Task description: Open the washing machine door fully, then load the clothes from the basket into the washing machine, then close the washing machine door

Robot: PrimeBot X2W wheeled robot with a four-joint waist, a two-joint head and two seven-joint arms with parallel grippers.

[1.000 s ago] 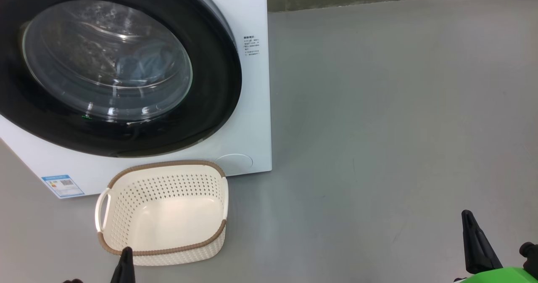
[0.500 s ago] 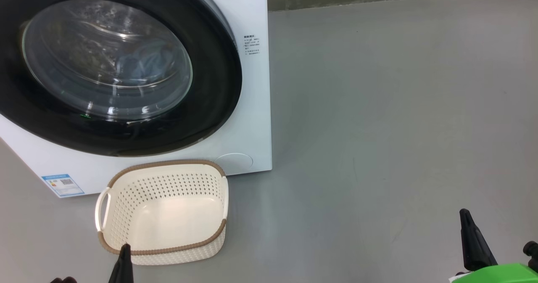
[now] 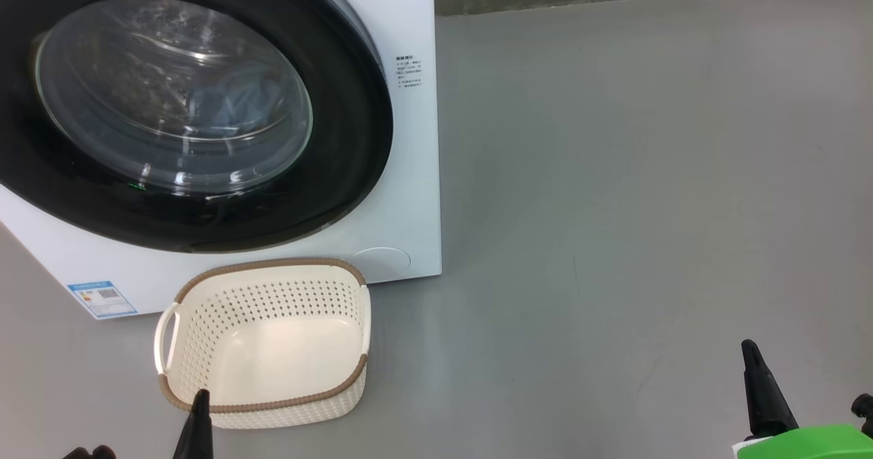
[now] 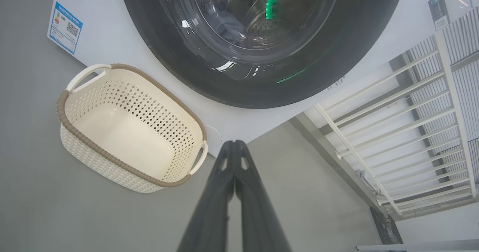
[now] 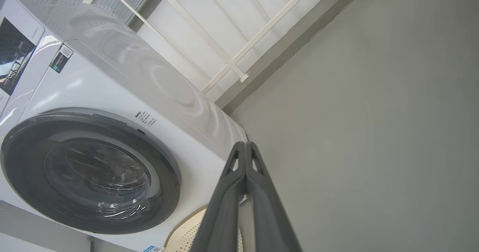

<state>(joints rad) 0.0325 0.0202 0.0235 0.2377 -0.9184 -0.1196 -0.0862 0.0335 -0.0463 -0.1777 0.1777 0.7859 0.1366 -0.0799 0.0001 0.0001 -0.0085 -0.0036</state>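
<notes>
washing machine [image 3: 409, 172]: one, boxy, smooth glossy white panels, standing on a matt grey floor [image 3: 614, 206]. one small blue label sticker [image 3: 101, 298] sits low on its front, left side.

washing machine door [image 3: 344, 138]: one, round, with a wide glossy black rim around a bulging clear glass bowl that carries bright reflections. it lies flat against the machine front, closed.

clothes [image 3: 235, 108]: one soft pale blue bundle, seen through the glass, inside the drum. the print is too blurred to make out.

basket [image 3: 273, 267]: one, cream-white plastic, rounded rectangle. walls are perforated in rows of small holes, with a brown woven-look band along the rim and two loop handles, one per short side. its smooth bottom is in plain sight. it stands on the floor just in front of the machine, below the door.

left hand [image 3: 200, 401]: two long dark matt fingers pressed together, closed on nothing. in the head view its tip overlaps the basket's near rim. the left wrist view shows the basket off to the left of the fingers, apart from them. the door and the clothes lie farther off, beyond the basket.

right hand [image 3: 751, 353]: two dark fingers, tips meeting, closed and holding nothing. it is over bare floor at the near right, well apart from basket, machine and door. a bright green part [image 3: 811, 442] lies at its base.

one white barred railing [image 4: 411, 132] stands to the right of the machine in the left wrist view.
</notes>
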